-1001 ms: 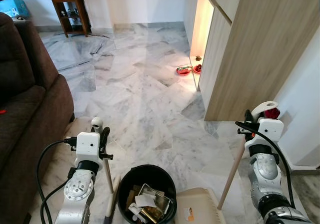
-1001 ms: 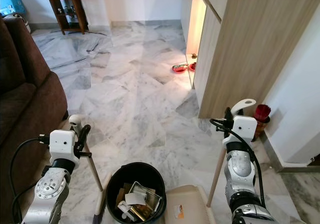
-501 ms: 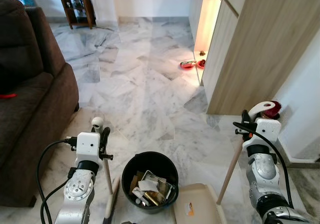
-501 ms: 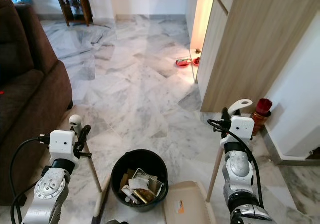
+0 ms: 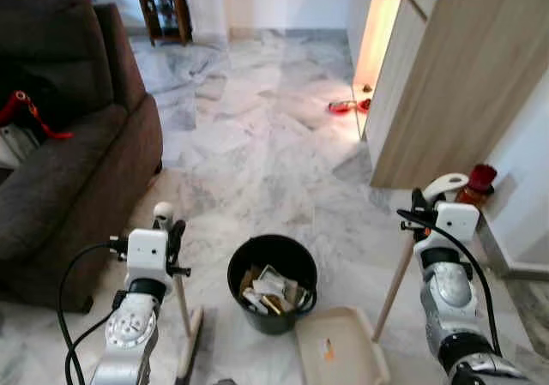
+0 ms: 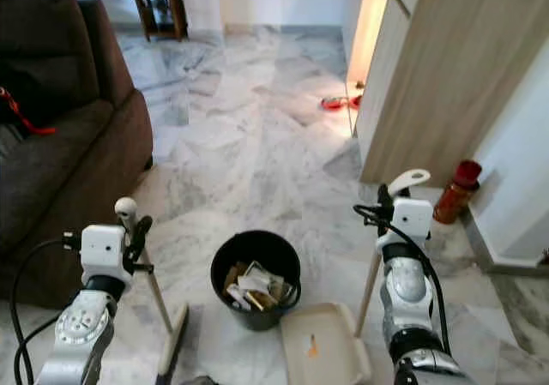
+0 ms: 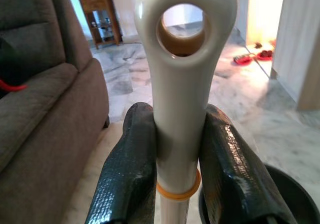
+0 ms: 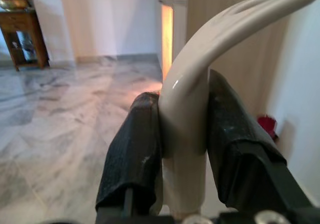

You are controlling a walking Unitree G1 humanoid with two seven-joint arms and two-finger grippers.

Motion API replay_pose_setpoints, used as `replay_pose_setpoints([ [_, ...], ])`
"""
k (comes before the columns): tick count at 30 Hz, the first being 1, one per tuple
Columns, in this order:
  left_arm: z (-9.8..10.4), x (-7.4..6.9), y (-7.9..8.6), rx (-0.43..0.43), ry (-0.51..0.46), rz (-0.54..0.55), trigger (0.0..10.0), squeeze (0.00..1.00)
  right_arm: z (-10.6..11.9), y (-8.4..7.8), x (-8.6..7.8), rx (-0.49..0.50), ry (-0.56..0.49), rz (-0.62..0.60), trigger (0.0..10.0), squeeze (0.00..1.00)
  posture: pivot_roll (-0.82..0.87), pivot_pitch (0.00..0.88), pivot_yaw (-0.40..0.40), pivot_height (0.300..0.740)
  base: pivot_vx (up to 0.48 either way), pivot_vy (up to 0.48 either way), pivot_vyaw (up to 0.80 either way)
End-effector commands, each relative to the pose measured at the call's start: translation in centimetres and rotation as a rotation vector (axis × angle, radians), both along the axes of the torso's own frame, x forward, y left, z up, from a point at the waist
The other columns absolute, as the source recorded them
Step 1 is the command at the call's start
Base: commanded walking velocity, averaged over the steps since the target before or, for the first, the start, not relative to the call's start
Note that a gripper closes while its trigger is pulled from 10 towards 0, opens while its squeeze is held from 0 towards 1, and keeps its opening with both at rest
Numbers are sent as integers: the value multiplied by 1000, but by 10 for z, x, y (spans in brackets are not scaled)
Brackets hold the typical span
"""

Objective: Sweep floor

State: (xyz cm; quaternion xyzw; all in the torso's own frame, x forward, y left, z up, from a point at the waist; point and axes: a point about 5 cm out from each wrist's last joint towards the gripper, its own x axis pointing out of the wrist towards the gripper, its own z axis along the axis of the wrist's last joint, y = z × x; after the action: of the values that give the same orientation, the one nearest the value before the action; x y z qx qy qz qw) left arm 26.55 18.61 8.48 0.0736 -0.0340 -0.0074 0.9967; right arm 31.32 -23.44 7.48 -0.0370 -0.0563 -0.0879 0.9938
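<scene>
Camera view has been carried back, so more sofa [image 5: 60, 158] is seen; broom and dustpan are carried along with it. Left pincer [image 7: 176, 164] is clenched on the broom [image 5: 182, 303], right pincer [image 8: 182, 149] on the dustpan [image 5: 341, 351] handle; the bin [image 5: 273, 269] is stood between.

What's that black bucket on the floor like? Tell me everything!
The black bucket is round, looks like plastic, and stands upright and open on the marble floor, between the robot's two arms. Crumpled paper and shiny wrappers fill its bottom. A cream dustpan lies just beside it; whether they touch is unclear. The broom head rests a little apart on the other side.
</scene>
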Motion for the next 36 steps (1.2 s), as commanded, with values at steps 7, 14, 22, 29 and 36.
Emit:
replay_pose_setpoints([
  [7,10,3,1,11,-41,-9,10000,0,8,-3,3,1,-35,-13,10000,0,44,0,25,740,-282,0,0],
  [14,9,6,0,19,-32,-1,10000,0,7,-5,2,7,-29,-21,10000,0,34,0,24,740,-79,0,0],
  [22,10,17,9,20,-45,28,10000,0,7,-14,-1,15,-35,-68,10000,0,30,0,13,740,0,0,0],
  [29,14,27,4,13,-63,20,10000,0,19,-13,3,11,-95,-50,10000,0,11,0,17,740,0,0,0],
  [36,13,33,0,5,-72,7,10000,0,20,-12,5,31,-95,-55,10000,0,3,0,23,740,0,0,0],
])
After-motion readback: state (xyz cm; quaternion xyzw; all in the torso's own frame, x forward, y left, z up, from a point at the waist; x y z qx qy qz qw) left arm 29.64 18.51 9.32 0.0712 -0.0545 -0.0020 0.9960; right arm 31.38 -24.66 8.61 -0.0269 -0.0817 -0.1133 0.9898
